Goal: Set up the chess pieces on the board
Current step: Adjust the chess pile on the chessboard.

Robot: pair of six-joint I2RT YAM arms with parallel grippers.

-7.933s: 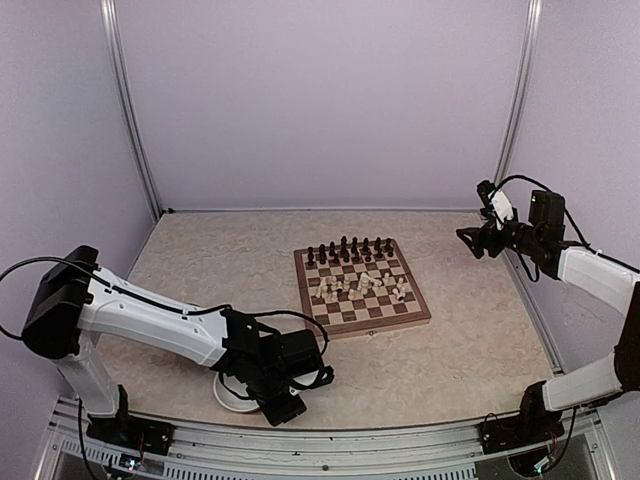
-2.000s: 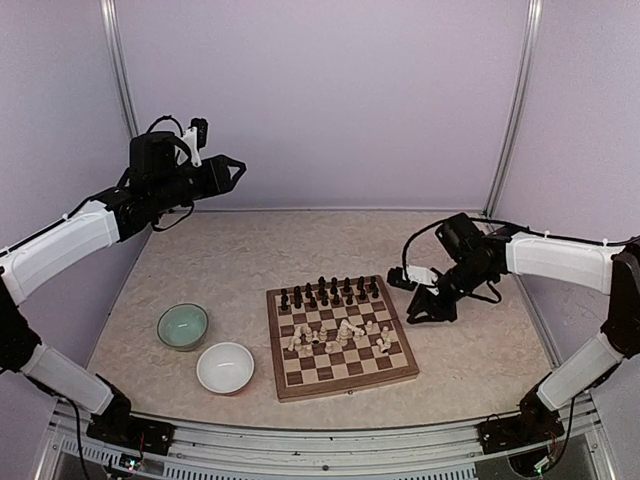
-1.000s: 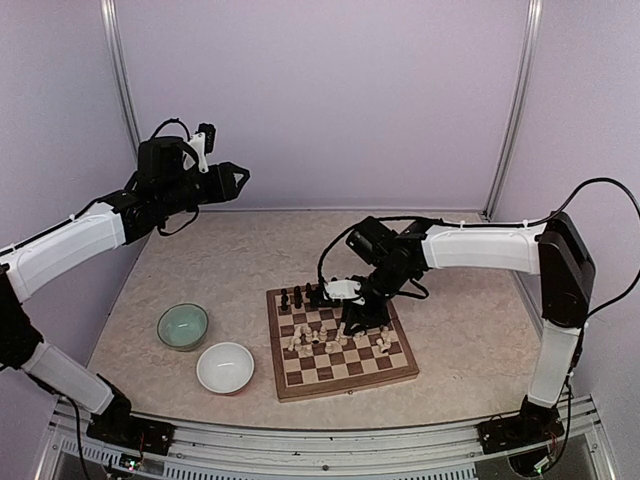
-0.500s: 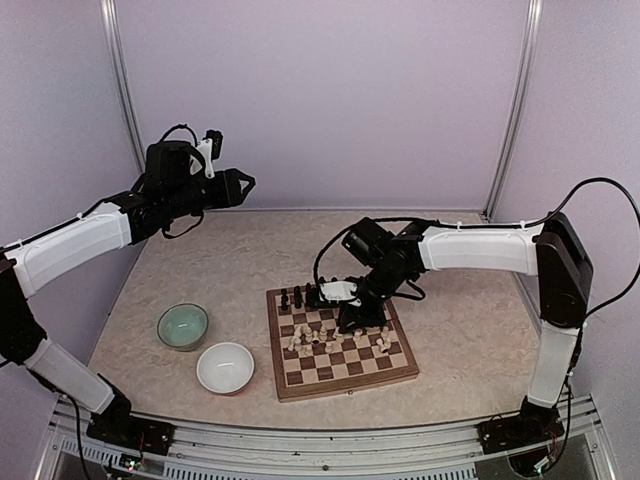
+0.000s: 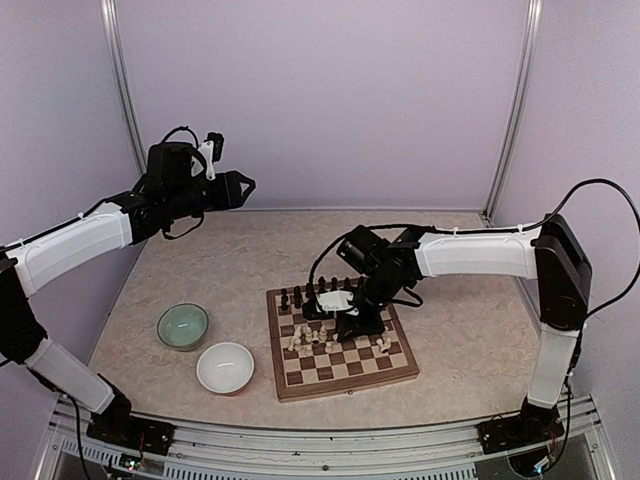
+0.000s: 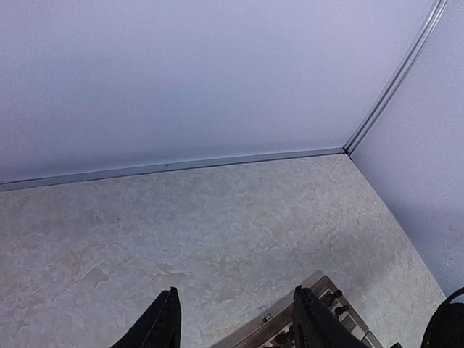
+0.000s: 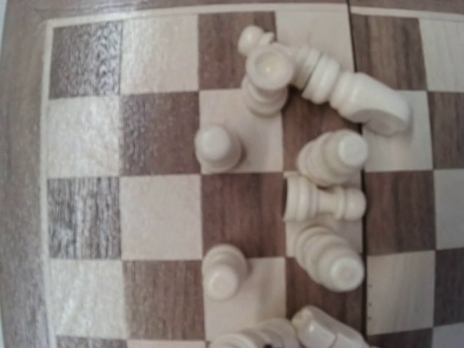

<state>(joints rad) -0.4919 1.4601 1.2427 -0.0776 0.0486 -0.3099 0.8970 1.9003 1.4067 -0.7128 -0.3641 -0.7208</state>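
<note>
The board (image 5: 345, 388) lies mid-table, with a row of dark chess pieces (image 5: 300, 297) along its far edge. Cream chess pieces (image 5: 318, 338) crowd its middle. My right gripper (image 5: 351, 324) hangs low over the board's centre, and its jaws are too small and dark to read. The right wrist view looks straight down on the board (image 7: 156, 210). Cream pawns (image 7: 217, 148) stand there, and other cream pieces (image 7: 322, 203) lie on their sides. No fingers show in that view. My left gripper (image 5: 245, 185) is raised at the far left, open and empty (image 6: 235, 322).
A green bowl (image 5: 183, 326) and a white bowl (image 5: 225, 367) sit left of the board. The left wrist view catches the board's far corner (image 6: 279, 326) with dark pieces (image 6: 335, 297). Walls close the back and sides.
The right gripper has moved well left and down over the board's middle. The left gripper has risen well up and opened.
</note>
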